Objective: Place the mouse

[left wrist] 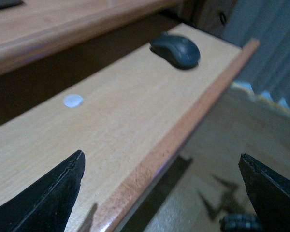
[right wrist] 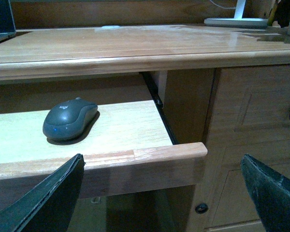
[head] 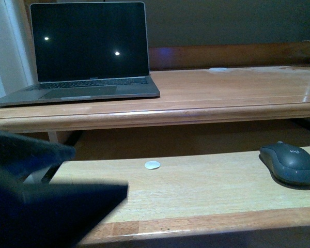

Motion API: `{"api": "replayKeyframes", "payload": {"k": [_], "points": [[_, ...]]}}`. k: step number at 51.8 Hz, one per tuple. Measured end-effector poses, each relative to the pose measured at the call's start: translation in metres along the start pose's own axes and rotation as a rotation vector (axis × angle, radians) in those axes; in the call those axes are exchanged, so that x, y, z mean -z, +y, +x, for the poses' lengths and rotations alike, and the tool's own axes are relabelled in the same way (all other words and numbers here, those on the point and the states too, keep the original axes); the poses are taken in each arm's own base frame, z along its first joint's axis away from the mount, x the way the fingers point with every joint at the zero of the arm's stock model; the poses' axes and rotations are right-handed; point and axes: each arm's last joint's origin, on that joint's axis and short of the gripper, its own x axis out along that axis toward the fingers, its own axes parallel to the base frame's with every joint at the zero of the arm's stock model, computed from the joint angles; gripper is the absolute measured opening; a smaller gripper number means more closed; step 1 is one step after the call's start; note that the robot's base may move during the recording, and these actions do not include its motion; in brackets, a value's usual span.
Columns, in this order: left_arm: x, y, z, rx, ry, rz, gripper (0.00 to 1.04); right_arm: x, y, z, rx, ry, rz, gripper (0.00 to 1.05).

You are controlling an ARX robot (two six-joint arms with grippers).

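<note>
The dark grey oval mouse [head: 290, 163] lies on the pull-out wooden shelf [head: 196, 196] under the desktop, near the shelf's right end. The left wrist view has the mouse [left wrist: 176, 50] far off along the shelf. My left gripper [left wrist: 161, 154] is open and empty over the shelf's front edge. In the front view the left arm [head: 41, 201] is a dark blur at the lower left. My right gripper [right wrist: 162, 157] is open and empty, in front of the shelf's right corner. The mouse [right wrist: 70, 118] lies beyond it, apart from both fingers.
An open laptop [head: 90, 51] with a dark screen stands on the desktop [head: 222, 88] at the left. A small white disc [head: 152, 165] lies mid-shelf. The desk cabinet [right wrist: 241, 125] with a dark knob [right wrist: 200, 208] is right of the shelf. A white lamp base [right wrist: 229, 21] stands at the back.
</note>
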Motion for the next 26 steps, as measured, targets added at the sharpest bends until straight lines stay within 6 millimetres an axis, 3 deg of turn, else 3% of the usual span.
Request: {"api": "replayKeyframes", "payload": {"k": [9, 16, 21, 26], "points": [[-0.018, -0.005, -0.03, -0.352, -0.141, -0.215, 0.97, 0.0, 0.0, 0.0, 0.0, 0.0, 0.0, 0.97], [0.0, -0.014, -0.059, -0.635, -0.194, -0.313, 0.97, 0.0, 0.0, 0.0, 0.0, 0.0, 0.0, 0.97], [0.008, -0.025, -0.075, -0.706, -0.241, -0.329, 0.97, 0.0, 0.0, 0.0, 0.0, 0.0, 0.0, 0.97], [0.018, -0.037, -0.089, -0.853, -0.336, -0.213, 0.83, 0.0, 0.0, 0.0, 0.0, 0.0, 0.0, 0.97]]}}
